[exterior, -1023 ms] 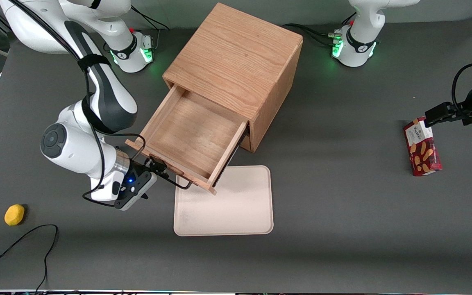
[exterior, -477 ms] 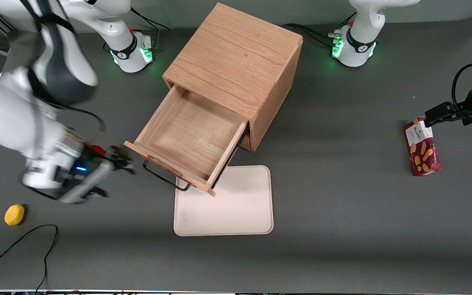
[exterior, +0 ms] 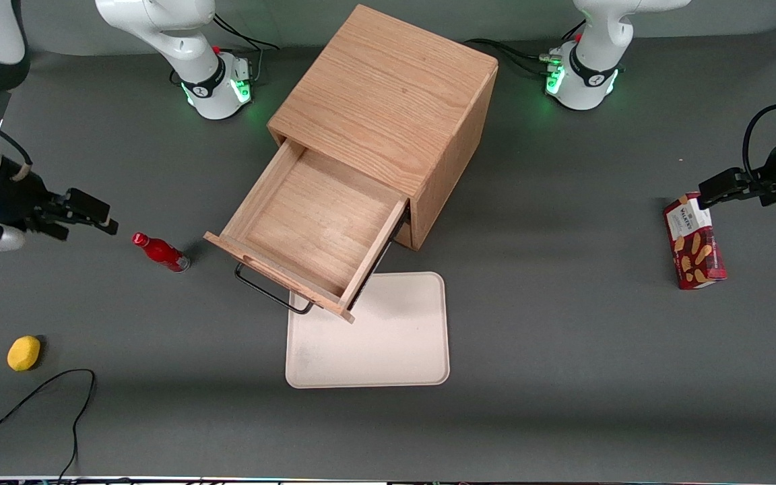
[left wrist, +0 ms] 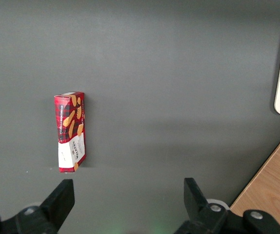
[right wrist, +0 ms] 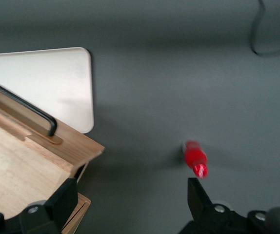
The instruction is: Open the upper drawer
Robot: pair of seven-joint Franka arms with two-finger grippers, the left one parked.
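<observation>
Dark grey matte table (exterior: pixel 563 350) carries all the things, and two white robot bases with green lights stand at its edge farthest from the front camera. Black two-finger pincer (exterior: pixel 102 217) of the right arm hangs above the working arm's end of the table, with its fingers (right wrist: pixel 64 202) spread wide and nothing between them; it touches nothing. Small red bottle with a red cap (exterior: pixel 159 251) stands upright on the table between the pincer and the cabinet, apart from both.

Next comes the light-oak wooden cabinet (exterior: pixel 388 108), a box shape that stands near the middle of the table, turned at an angle. Its upper drawer (exterior: pixel 314 225), a shallow light-oak wooden box, is pulled far out of the cabinet front, and its inside shows only bare wood. Thin black wire bar handle (exterior: pixel 270 295) sits on the drawer front, free of the pincer. One corner of the drawer front hangs over the cream rectangular tray with rounded corners (exterior: pixel 388 343), which lies flat on the table just in front of the cabinet, nearer to the front camera.

Small yellow rounded object (exterior: pixel 23 353) lies near the working arm's end, closer to the front camera than the bottle, and a thin black cable (exterior: pixel 38 394) curls on the table beside it. Red biscuit box with a white label (exterior: pixel 694 241) lies flat toward the parked arm's end of the table
</observation>
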